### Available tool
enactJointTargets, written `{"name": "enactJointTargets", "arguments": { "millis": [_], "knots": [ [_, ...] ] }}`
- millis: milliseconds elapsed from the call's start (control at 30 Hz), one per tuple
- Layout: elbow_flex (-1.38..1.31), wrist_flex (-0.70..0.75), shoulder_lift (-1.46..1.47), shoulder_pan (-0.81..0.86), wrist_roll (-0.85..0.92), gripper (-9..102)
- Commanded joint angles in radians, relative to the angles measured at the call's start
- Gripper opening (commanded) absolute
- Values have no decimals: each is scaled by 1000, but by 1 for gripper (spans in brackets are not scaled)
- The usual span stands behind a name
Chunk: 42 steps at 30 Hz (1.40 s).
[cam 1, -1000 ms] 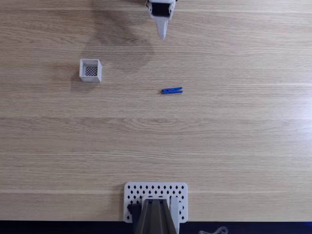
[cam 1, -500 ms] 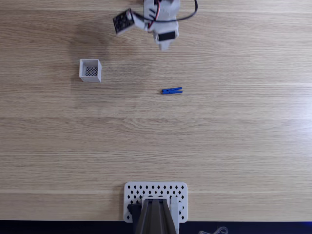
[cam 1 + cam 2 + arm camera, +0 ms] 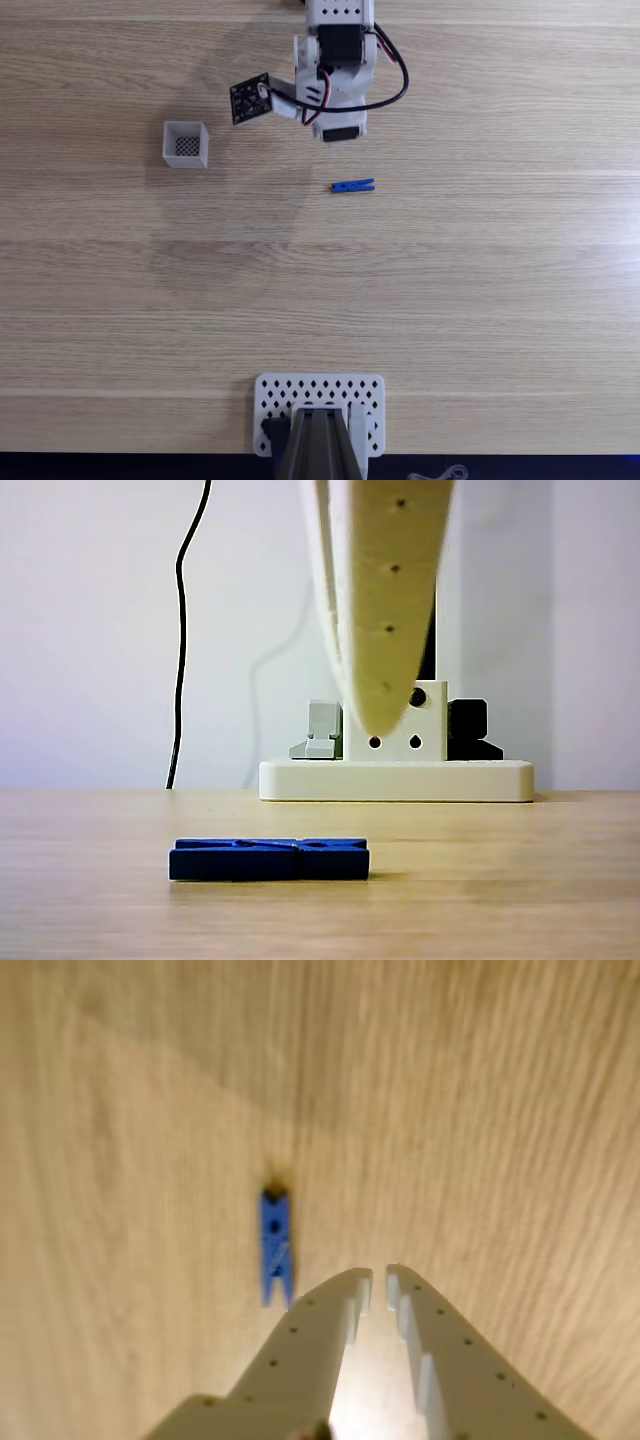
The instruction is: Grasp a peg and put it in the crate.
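Fixed view, near edge first: a white perforated plate (image 3: 320,396) sits at the bottom of the table (image 3: 480,290) with a grey mount (image 3: 318,450) on it. Further up, about mid-table, the peg (image 3: 352,186) lies flat on the wood, long axis running left-right. Nothing touches it. The crate (image 3: 186,144) is well off to the left and a bit farther away, upright, open top, dark mesh floor visible inside.

The arm (image 3: 335,60) comes in from the far edge, with a small black board (image 3: 250,99) sticking out to its left and red and black wires looped at its right. Its tip hangs just beyond the peg, on the far side.

In the other view, low on the table, the peg (image 3: 268,859) is in front, flat on the wood, and the gripper (image 3: 380,725) hangs above and behind it, clear of the surface. A black cable (image 3: 185,630) runs down the wall behind.

Wrist view is blurry, but the fingers (image 3: 310,1340) look nearly together, just a narrow slit between the tips of the gripper (image 3: 378,1282), holding nothing. The peg (image 3: 276,1245) is just left of them there.
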<state>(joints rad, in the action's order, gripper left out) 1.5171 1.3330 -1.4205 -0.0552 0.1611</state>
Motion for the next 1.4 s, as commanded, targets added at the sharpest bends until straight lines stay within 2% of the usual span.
{"name": "enactJointTargets", "arguments": {
  "millis": [0, 267, 567, 1033, 1100, 1233, 1367],
  "knots": [
    [-164, 11, 12, -66, -46, 0],
    [-298, 8, 172, -117, -97, 2],
    [-380, 6, 267, -114, -109, 15],
    [-367, -77, 359, -54, -107, 14],
    [-365, -80, 362, -61, -107, 11],
    [-364, -75, 380, -66, -107, -2],
    [-360, -75, 410, -66, -107, 0]
  ]
}}
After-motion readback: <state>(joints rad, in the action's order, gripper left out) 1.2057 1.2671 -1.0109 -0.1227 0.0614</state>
